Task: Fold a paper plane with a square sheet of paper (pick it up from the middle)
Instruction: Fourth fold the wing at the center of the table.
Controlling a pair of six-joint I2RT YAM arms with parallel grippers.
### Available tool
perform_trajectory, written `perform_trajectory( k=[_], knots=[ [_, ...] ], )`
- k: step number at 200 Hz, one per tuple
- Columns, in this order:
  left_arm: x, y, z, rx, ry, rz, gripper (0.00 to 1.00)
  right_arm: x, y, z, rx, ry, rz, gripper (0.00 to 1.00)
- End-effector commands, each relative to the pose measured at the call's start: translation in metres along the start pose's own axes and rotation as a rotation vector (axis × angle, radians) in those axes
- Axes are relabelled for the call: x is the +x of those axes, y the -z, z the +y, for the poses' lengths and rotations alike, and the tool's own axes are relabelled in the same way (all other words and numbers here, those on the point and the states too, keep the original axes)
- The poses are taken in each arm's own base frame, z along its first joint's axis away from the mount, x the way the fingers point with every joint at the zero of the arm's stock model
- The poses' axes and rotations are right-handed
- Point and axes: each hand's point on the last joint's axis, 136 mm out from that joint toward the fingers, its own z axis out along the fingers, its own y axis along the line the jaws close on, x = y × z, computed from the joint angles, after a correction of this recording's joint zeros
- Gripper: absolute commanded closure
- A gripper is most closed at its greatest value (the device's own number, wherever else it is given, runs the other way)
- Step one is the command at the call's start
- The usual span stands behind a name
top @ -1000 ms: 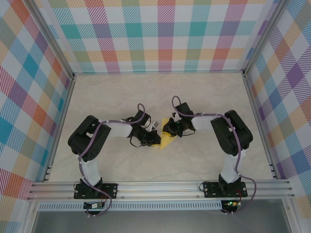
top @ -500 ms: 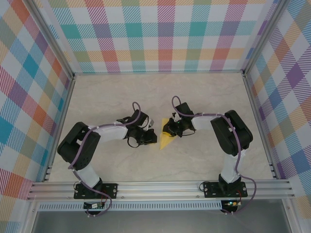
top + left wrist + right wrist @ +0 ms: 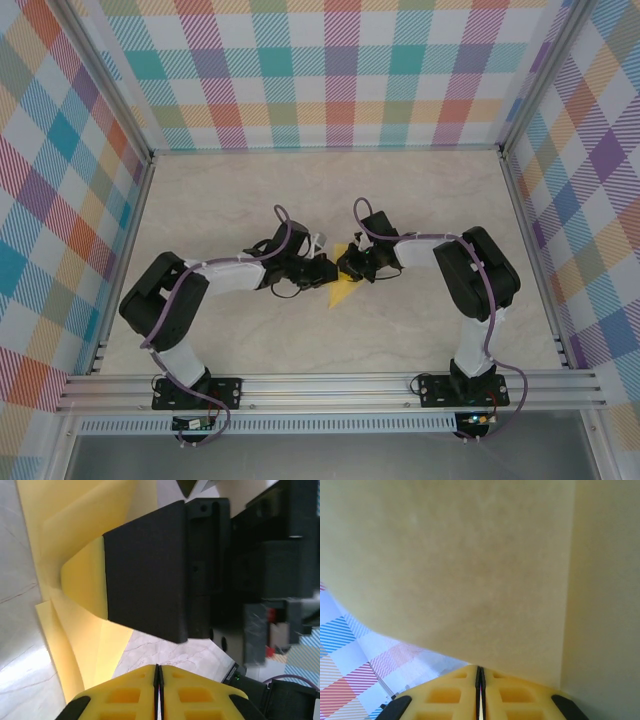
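Note:
The square sheet of paper (image 3: 343, 291) lies folded into a yellow pointed shape at the table's middle, its point toward the near edge. My right gripper (image 3: 348, 266) is shut, and its tips rest on the paper's far part. The right wrist view has its shut gripper (image 3: 478, 670) up against a raised flap of the paper (image 3: 470, 570), which has one crease at the right. My left gripper (image 3: 326, 269) is shut and empty just left of the paper. From the left wrist, its shut gripper (image 3: 156, 669) hangs over bare table, facing the right gripper (image 3: 82, 577) and the creased paper (image 3: 75, 515).
The marble tabletop (image 3: 420, 200) is walled by plaid panels (image 3: 320, 70) at the back and both sides. An aluminium rail (image 3: 330, 385) runs along the near edge, where both arm bases stand. The two grippers nearly touch above the paper.
My left gripper has moved right, closing in on the paper and the right gripper, with its arm stretched out further. The right arm and the paper have barely moved.

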Motion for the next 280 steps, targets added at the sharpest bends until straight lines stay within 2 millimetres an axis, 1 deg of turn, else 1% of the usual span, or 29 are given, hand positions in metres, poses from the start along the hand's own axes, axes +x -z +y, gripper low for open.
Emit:
perform_trajectory(
  k=[1,21,42,100,114,141,161,191,198,239,252,280],
  knots=[
    [0.008,-0.012,-0.003,0.059,0.018,0.036,0.88,0.007,-0.013,-0.042,0.127,-0.06,0.026,0.88],
    [0.012,-0.018,0.0,0.056,0.021,0.055,0.88,0.007,-0.012,-0.042,0.127,-0.059,0.025,0.88],
    [0.016,-0.022,0.012,0.019,0.031,0.069,0.88,0.006,-0.012,-0.042,0.128,-0.06,0.024,0.88],
    [0.029,-0.029,0.036,-0.062,0.045,0.122,0.87,0.007,-0.012,-0.043,0.13,-0.061,0.025,0.88],
    [0.034,-0.029,0.044,-0.092,0.048,0.138,0.87,0.007,-0.012,-0.043,0.132,-0.062,0.026,0.88],
    [0.041,-0.028,0.052,-0.113,0.058,0.154,0.87,0.007,-0.012,-0.044,0.134,-0.064,0.026,0.88],
    [0.047,-0.025,0.062,-0.156,0.06,0.169,0.87,0.007,-0.013,-0.045,0.137,-0.063,0.027,0.87],
    [0.052,-0.019,0.068,-0.195,0.051,0.183,0.87,0.007,-0.014,-0.045,0.139,-0.066,0.031,0.88],
    [0.053,-0.017,0.068,-0.203,0.043,0.181,0.88,0.007,-0.013,-0.045,0.14,-0.066,0.029,0.88],
    [0.049,-0.013,0.052,-0.174,0.013,0.187,0.88,0.007,-0.013,-0.045,0.14,-0.066,0.029,0.88],
    [0.045,-0.01,0.042,-0.15,-0.001,0.172,0.88,0.007,-0.013,-0.045,0.138,-0.065,0.028,0.88],
    [0.031,0.001,0.02,-0.118,-0.034,0.099,0.88,0.008,-0.012,-0.045,0.14,-0.063,0.03,0.88]
  ],
)
